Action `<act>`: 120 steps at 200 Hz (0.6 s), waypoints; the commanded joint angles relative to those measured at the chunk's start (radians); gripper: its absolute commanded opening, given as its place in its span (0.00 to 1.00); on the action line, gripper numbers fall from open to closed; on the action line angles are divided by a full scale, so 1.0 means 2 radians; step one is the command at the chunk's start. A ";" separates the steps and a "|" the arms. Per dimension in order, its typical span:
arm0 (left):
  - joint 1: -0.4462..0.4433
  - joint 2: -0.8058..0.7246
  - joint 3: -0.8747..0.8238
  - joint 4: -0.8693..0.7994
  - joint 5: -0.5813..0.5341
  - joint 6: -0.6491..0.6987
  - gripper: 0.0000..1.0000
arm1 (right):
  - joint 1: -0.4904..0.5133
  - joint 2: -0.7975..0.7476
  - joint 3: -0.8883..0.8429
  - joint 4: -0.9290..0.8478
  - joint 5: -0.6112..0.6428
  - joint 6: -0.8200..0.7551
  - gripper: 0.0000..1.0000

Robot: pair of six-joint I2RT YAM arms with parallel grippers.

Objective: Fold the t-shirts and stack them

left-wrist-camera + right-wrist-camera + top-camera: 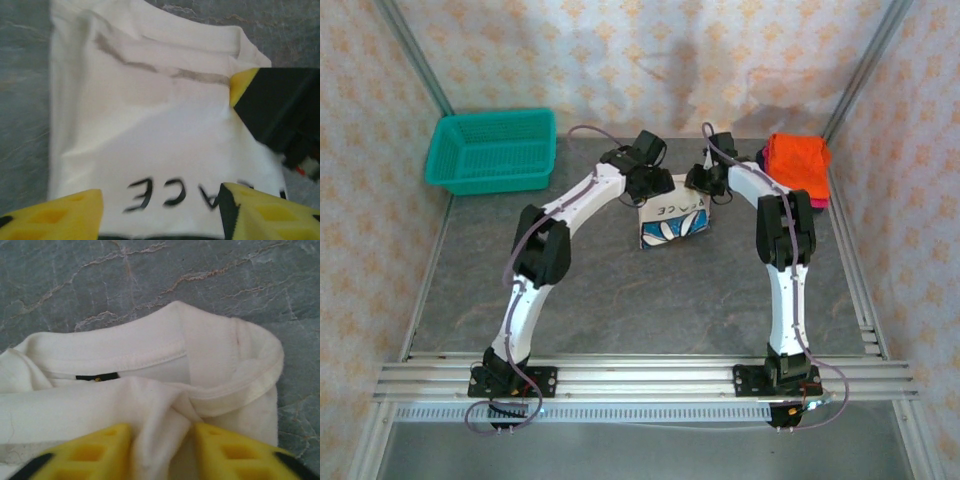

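The folded white t-shirt with black lettering and blue print lies at the table's middle back. In the left wrist view the white t-shirt spreads flat under my left gripper, whose yellow fingers stand well apart either side of the lettering, holding nothing. My right gripper is at the collar. Its fingers are parted, with a raised ridge of white cloth between them. From above, the left gripper and right gripper sit close together at the shirt's far edge. Folded orange shirts lie stacked at the back right, on pink and dark ones.
A teal mesh basket stands at the back left. The grey stone-pattern table runs bare toward the arm bases. Patterned walls close in the back and both sides. The right gripper's yellow-tipped black finger shows at the right of the left wrist view.
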 commanded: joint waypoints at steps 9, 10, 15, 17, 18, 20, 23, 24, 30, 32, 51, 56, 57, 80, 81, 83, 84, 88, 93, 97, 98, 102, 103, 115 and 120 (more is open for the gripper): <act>0.000 0.077 0.090 -0.024 0.012 -0.001 0.54 | -0.005 -0.073 -0.015 -0.008 0.007 -0.009 0.58; 0.000 0.080 0.094 -0.025 0.012 -0.001 0.54 | -0.004 -0.075 -0.017 -0.007 0.009 -0.009 0.58; 0.000 0.092 0.107 -0.030 0.009 -0.004 0.53 | -0.005 -0.088 -0.028 -0.006 0.012 -0.009 0.59; 0.001 0.097 0.113 -0.032 0.007 -0.006 0.53 | -0.005 -0.094 -0.032 -0.004 0.014 -0.009 0.59; 0.001 0.099 0.115 -0.033 0.006 -0.006 0.52 | -0.005 -0.097 -0.035 -0.004 0.016 -0.009 0.59; 0.001 0.103 0.120 -0.035 0.005 -0.007 0.51 | -0.005 -0.102 -0.040 -0.003 0.018 -0.009 0.59; 0.002 0.109 0.126 -0.037 0.003 -0.009 0.50 | -0.006 -0.112 -0.048 -0.002 0.022 -0.009 0.59; 0.002 0.111 0.128 -0.038 0.002 -0.009 0.49 | -0.006 -0.115 -0.051 -0.002 0.023 -0.007 0.59; 0.003 0.122 0.137 -0.040 0.000 -0.013 0.47 | -0.007 -0.134 -0.067 0.000 0.032 -0.006 0.59; 0.003 0.124 0.138 -0.040 -0.001 -0.014 0.46 | -0.008 -0.140 -0.073 0.001 0.035 -0.005 0.59; 0.008 0.145 0.144 -0.028 0.006 -0.025 0.41 | -0.008 -0.201 -0.136 0.018 0.029 -0.002 0.58; 0.009 0.151 0.146 -0.029 0.009 -0.027 0.41 | -0.008 -0.216 -0.152 0.024 0.019 0.000 0.56; 0.009 0.152 0.146 -0.028 0.009 -0.028 0.41 | -0.007 -0.218 -0.155 0.025 0.017 0.000 0.56; 0.015 0.169 0.150 -0.035 0.013 -0.033 0.40 | 0.014 -0.263 -0.210 0.027 -0.013 -0.004 0.53; 0.015 0.169 0.150 -0.036 0.013 -0.033 0.40 | 0.016 -0.264 -0.212 0.026 -0.014 -0.004 0.53; 0.016 0.171 0.150 -0.036 0.013 -0.033 0.40 | 0.019 -0.266 -0.215 0.025 -0.016 -0.006 0.52; 0.016 0.171 0.150 -0.036 0.014 -0.033 0.40 | 0.021 -0.266 -0.217 0.025 -0.017 -0.006 0.52; 0.017 0.173 0.150 -0.038 0.013 -0.033 0.40 | 0.027 -0.268 -0.224 0.023 -0.022 -0.007 0.51; 0.017 0.175 0.149 -0.039 0.012 -0.034 0.40 | 0.032 -0.270 -0.232 0.022 -0.029 -0.007 0.50; 0.018 0.178 0.148 -0.040 0.013 -0.035 0.40 | 0.037 -0.270 -0.239 0.021 -0.035 -0.004 0.49; 0.018 0.178 0.148 -0.040 0.013 -0.035 0.40 | 0.039 -0.271 -0.241 0.020 -0.036 -0.004 0.49; 0.020 0.180 0.148 -0.041 0.014 -0.037 0.40 | 0.043 -0.271 -0.249 0.023 -0.040 0.000 0.48; 0.020 0.180 0.147 -0.041 0.014 -0.037 0.40 | 0.044 -0.271 -0.249 0.024 -0.042 0.000 0.48; 0.022 0.180 0.142 -0.041 0.013 -0.039 0.40 | 0.052 -0.272 -0.278 0.042 -0.048 0.014 0.44; 0.022 0.180 0.138 -0.040 0.012 -0.040 0.40 | 0.052 -0.272 -0.289 0.050 -0.048 0.022 0.42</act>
